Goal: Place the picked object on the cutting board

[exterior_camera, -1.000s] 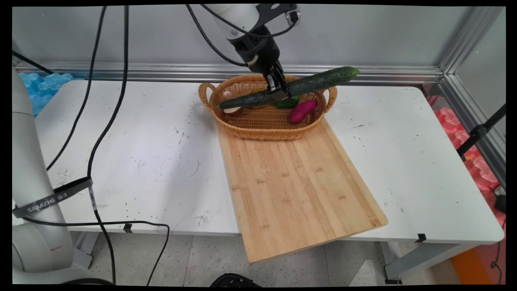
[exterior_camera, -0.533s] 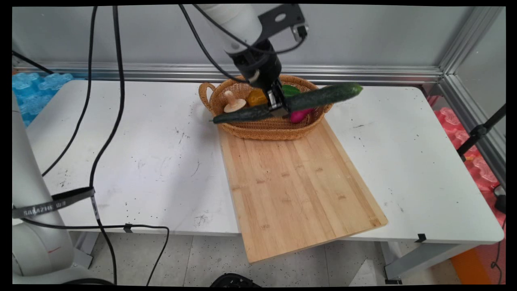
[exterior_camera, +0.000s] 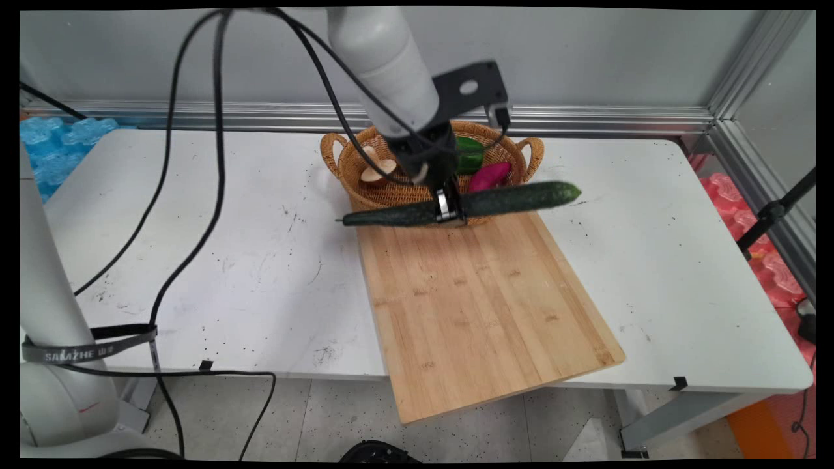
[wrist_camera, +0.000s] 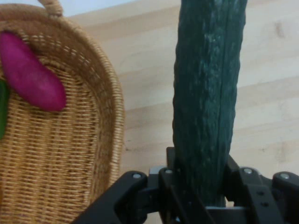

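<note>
Gripper (exterior_camera: 451, 210) clamped on a long, bumpy dark-green cucumber (exterior_camera: 515, 198).
The cucumber hangs level in the air over the far edge of the pale bamboo cutting board (exterior_camera: 482, 306), just in front of the oval woven wicker basket (exterior_camera: 355, 185) holding a smooth magenta piece (exterior_camera: 488, 176).

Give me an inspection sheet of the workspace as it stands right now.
Surface: white table, speckled with dark marks; bamboo cutting board overhanging its near edge.
Things: cucumber held level in the air over the board's far end; wicker basket behind it holding a magenta vegetable, a green pepper and a wooden mushroom.
Clutter: nothing seen.
Gripper: gripper shut on the cucumber near its middle.
Cables: black cables hanging from the arm across the table's left.
Surroundings: grey wall, aluminium frame, blue and red foam tiles beside the table.
</note>
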`<state>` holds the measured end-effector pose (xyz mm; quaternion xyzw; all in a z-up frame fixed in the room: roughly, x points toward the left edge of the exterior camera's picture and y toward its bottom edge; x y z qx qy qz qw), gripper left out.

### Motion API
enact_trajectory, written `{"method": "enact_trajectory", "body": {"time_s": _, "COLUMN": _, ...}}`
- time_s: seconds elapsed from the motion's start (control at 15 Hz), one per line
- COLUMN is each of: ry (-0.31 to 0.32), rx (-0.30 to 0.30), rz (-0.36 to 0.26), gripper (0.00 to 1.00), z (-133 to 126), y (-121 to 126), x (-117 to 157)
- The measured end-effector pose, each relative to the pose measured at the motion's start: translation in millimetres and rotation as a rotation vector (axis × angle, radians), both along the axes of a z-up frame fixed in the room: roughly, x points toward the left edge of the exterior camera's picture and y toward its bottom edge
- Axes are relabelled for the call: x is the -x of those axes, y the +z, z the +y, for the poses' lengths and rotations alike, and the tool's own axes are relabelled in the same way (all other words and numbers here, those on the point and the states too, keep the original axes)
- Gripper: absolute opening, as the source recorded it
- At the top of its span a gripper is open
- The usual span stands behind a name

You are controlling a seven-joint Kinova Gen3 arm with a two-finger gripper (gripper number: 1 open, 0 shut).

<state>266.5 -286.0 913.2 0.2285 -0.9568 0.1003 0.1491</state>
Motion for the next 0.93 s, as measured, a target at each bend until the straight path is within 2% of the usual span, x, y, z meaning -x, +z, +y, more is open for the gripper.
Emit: {"method": "enact_trajectory", "body": {"time_s": 0.93, "ry": -0.071, "rx": -0.045, "rz": -0.097, "gripper": 0.0, "z": -7, "y": -77, "x": 26}}
